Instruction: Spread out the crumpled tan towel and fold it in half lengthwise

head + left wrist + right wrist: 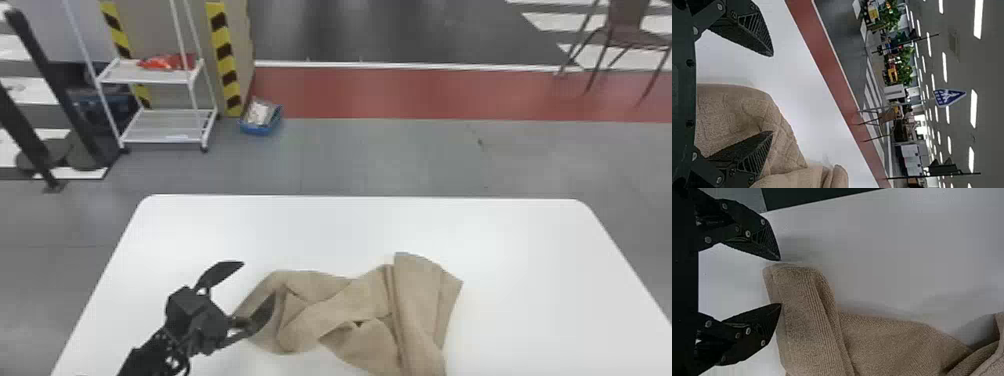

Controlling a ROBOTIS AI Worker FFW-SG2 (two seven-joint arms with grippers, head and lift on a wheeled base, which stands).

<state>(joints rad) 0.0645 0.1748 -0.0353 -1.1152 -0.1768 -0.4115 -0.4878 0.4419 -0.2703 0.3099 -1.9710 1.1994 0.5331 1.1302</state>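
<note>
The crumpled tan towel [345,310] lies in loose folds on the white table, its right end bunched upright into long pleats. At its left end my left gripper [257,287] stands open, one finger over the cloth and the other above bare table. In the left wrist view, the left gripper [772,94] has the towel [730,113] behind and beside its lower finger. My right gripper [780,282] is open at a folded corner of the towel [801,317] in the right wrist view, with the corner's edge near both fingertips and not clamped.
The white table [525,240] has rounded far corners. Beyond it on the floor stand a white shelf cart [165,125], a blue bin [261,117] and a chair [625,35]. Dark posts [60,90] rise at the far left.
</note>
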